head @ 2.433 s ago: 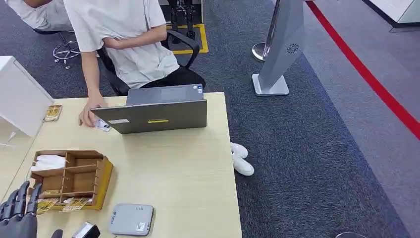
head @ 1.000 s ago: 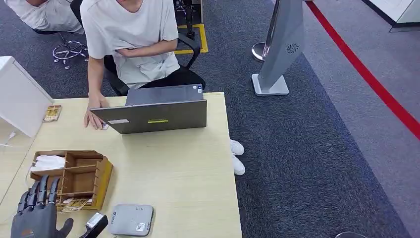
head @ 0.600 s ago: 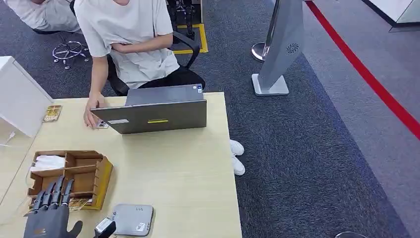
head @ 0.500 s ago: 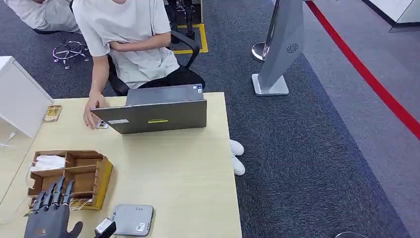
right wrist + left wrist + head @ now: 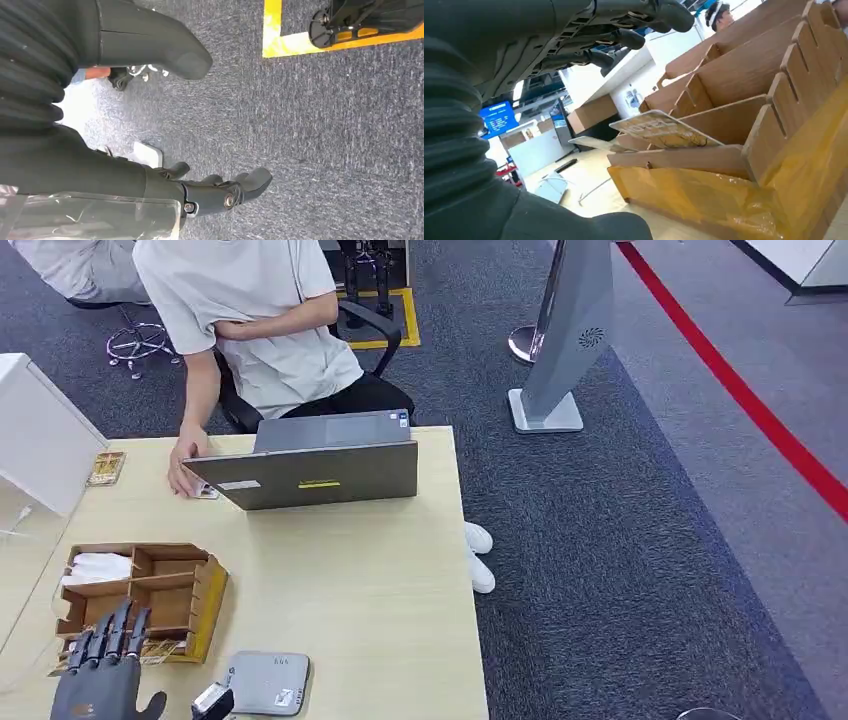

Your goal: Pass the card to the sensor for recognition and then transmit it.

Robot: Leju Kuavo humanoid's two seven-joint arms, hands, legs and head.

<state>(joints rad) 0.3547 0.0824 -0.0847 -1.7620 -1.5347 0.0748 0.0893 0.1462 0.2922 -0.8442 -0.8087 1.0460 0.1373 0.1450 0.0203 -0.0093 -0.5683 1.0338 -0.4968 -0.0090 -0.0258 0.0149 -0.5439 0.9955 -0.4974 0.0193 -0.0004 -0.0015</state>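
Cards [image 5: 664, 131] lie in the near slot of the wooden organizer [image 5: 175, 585] on the table [image 5: 360, 590]. Our left hand [image 5: 100, 675] hovers there, fingers spread, probably empty. Next we pinch one card for the sensor [image 5: 265, 682].

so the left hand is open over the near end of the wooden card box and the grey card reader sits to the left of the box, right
Not quite. The left hand is open over the near end of the wooden card box, but the grey card reader lies to the right of the box, near the table's front edge. The head view shows it.
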